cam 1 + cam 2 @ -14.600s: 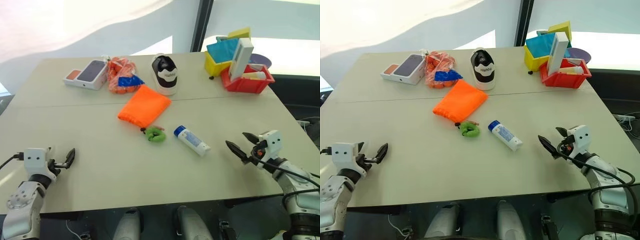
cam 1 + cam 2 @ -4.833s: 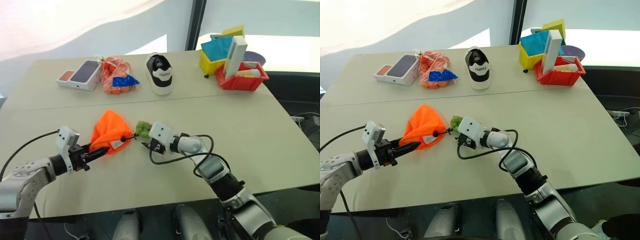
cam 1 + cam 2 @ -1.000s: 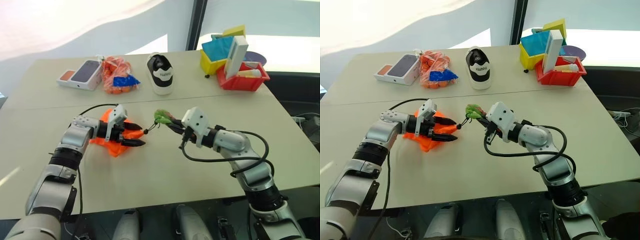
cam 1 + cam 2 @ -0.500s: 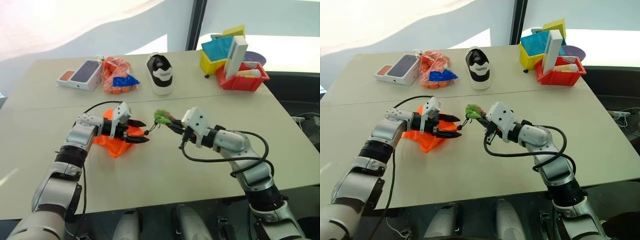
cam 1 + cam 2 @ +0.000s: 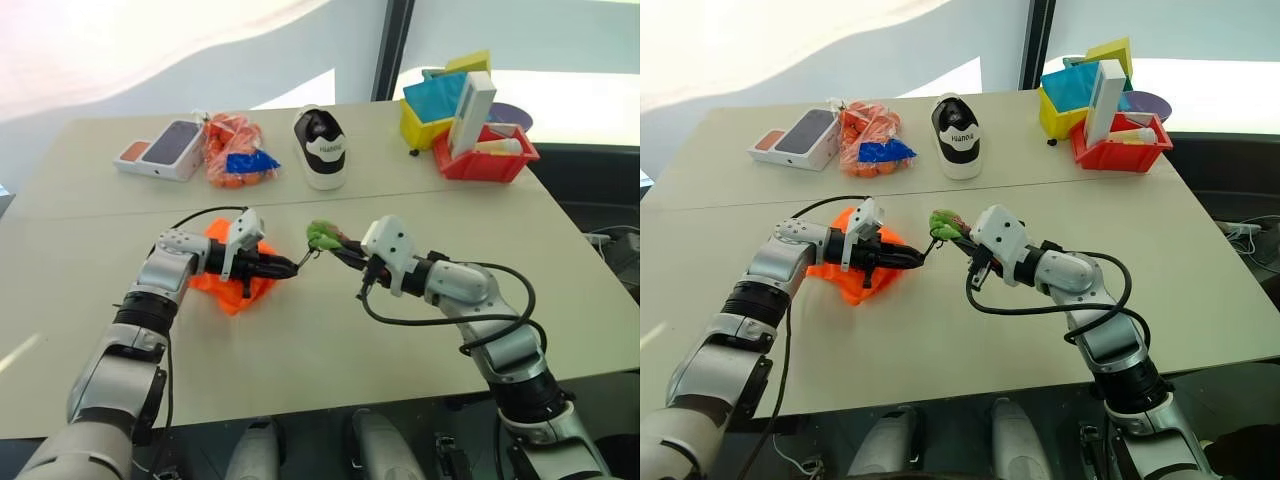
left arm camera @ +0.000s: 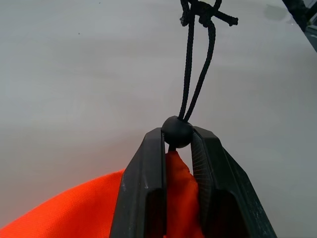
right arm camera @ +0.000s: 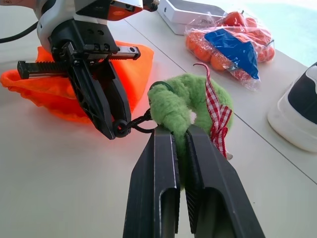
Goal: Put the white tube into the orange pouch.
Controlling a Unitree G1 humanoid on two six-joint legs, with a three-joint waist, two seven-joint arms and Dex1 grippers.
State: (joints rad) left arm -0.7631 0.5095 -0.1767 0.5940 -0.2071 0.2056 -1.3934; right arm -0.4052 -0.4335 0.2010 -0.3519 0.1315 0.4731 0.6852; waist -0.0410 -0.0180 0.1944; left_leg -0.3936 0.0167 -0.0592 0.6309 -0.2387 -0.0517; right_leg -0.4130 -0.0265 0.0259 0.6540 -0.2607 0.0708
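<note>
The orange pouch (image 5: 222,287) lies crumpled on the table left of centre. Its dark cord (image 6: 197,74) runs taut to the green toggle (image 7: 173,104). My left gripper (image 6: 177,138) is shut at the pouch's mouth, its fingers pinching the black cord stopper (image 6: 177,131) with orange fabric between them. Level with it and just to its right, my right gripper (image 7: 179,130) is shut on the green toggle and holds it above the table. The white tube is hidden.
Along the far edge stand a phone box (image 5: 165,148), a net bag of orange items (image 5: 236,152) and a black-and-white sneaker (image 5: 323,148). A yellow bin (image 5: 430,118) and a red bin (image 5: 492,160) with a tall white box sit far right.
My left gripper's fingers, open beside the pouch before, have closed on the cord stopper at the pouch's mouth. My right gripper has picked up the toggle.
</note>
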